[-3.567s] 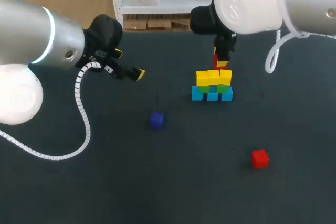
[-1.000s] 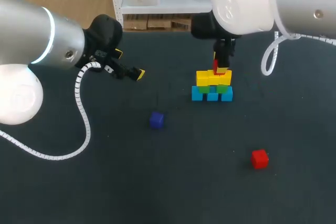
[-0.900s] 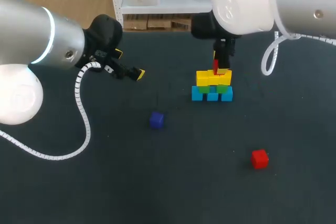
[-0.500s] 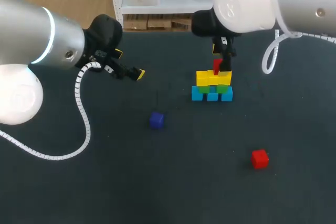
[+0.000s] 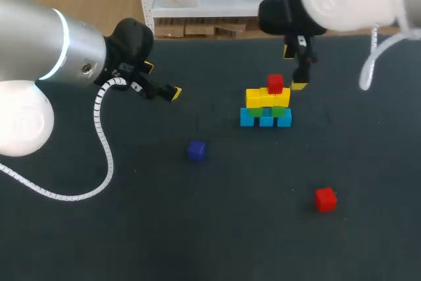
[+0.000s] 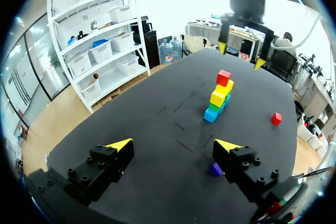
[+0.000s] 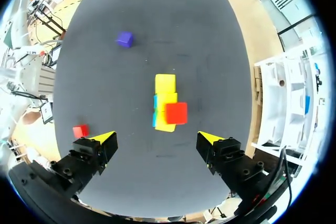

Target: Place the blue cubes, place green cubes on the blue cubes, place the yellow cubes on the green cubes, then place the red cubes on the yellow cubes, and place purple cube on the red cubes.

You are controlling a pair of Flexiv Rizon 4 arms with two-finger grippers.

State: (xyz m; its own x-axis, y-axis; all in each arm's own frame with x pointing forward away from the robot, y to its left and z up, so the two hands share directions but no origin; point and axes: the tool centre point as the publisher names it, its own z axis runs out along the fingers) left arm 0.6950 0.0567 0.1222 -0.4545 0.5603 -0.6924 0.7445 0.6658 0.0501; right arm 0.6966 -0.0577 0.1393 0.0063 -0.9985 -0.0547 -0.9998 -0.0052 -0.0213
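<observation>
A small wall of cubes stands mid-table: a blue row (image 5: 265, 119), green cubes (image 5: 256, 111) over it, a yellow row (image 5: 266, 97), and one red cube (image 5: 275, 83) on the yellow row's right part. My right gripper (image 5: 299, 76) hangs open just above and to the right of that red cube (image 7: 176, 113), holding nothing. A second red cube (image 5: 324, 199) lies loose at the front right. The purple cube (image 5: 195, 151) lies front left of the wall. My left gripper (image 5: 162, 80) stays open and empty far to the left, looking toward the wall (image 6: 218, 98).
Dark table (image 5: 217, 228) with open room between the purple cube (image 6: 216, 169) and the loose red cube (image 6: 276, 118). From the left wrist, my right gripper (image 6: 241, 56) shows above the wall. A white shelf stands past the far edge.
My right gripper has opened and let go of the red cube, which now rests on the yellow row. It then rose and drew off to the right. The left arm kept still.
</observation>
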